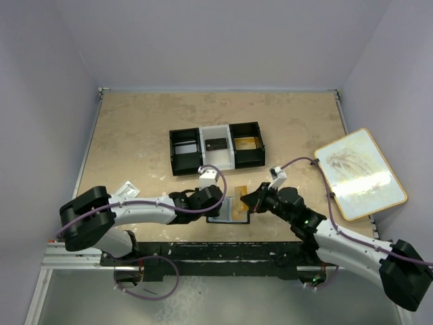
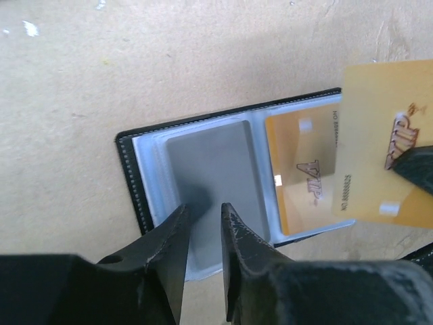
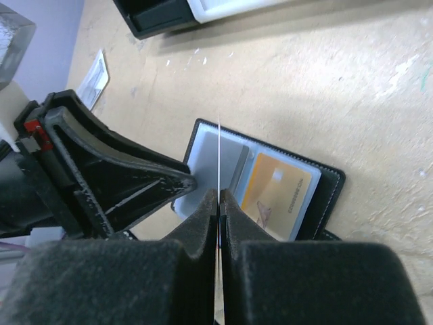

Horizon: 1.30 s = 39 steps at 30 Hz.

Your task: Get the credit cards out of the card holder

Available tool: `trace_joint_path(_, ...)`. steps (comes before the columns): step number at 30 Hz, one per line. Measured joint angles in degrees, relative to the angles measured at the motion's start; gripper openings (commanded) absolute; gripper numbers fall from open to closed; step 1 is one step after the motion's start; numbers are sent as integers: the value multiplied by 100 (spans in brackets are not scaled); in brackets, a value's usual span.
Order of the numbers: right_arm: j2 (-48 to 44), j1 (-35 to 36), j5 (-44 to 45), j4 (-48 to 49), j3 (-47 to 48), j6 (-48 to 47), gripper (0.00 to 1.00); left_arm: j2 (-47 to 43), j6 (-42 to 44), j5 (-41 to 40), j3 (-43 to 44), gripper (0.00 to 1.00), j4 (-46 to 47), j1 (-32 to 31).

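right fingers clenched on gold card, held over open wallet. left fingers slightly parted, empty, tips at wallet's left half. second gold card tucked in wallet, flat on bench.

A beige, speckled table is filling the middle of the overhead view, and small white scuffs are showing on it in the wrist views. Pale lilac-grey walls are standing around it: a back wall, a left wall and a right wall. A metal rail is running along the near edge. Soft, even light is falling from above, and a wood-rimmed board at the right is glaring white.
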Motion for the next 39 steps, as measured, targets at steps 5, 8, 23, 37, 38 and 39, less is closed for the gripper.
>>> trace_joint_path(5,-96,0,332,-155,225,-789,0,-356,199,-315,254,41,-772,24)
trace_joint_path(8,-96,0,605,-109,503,-1434,0,-721,304,-476,431,49,-1187,140)
trace_joint_path(23,1611,-1364,1648,-579,3073,-4039,0,-1766,1176,-577,1152,78,-3134,2496)
trace_joint_path(37,3825,-1576,973,-2459,5213,-3101,0,-2076,2413,-697,1314,78,-3259,3941)
trace_joint_path(38,3912,-1576,960,-2511,5274,-3042,0,-2188,2461,-743,1224,78,-3202,3941)
trace_joint_path(39,3989,-1574,938,-2544,5305,-2983,0,-2295,2503,-789,1139,78,-3165,3941)
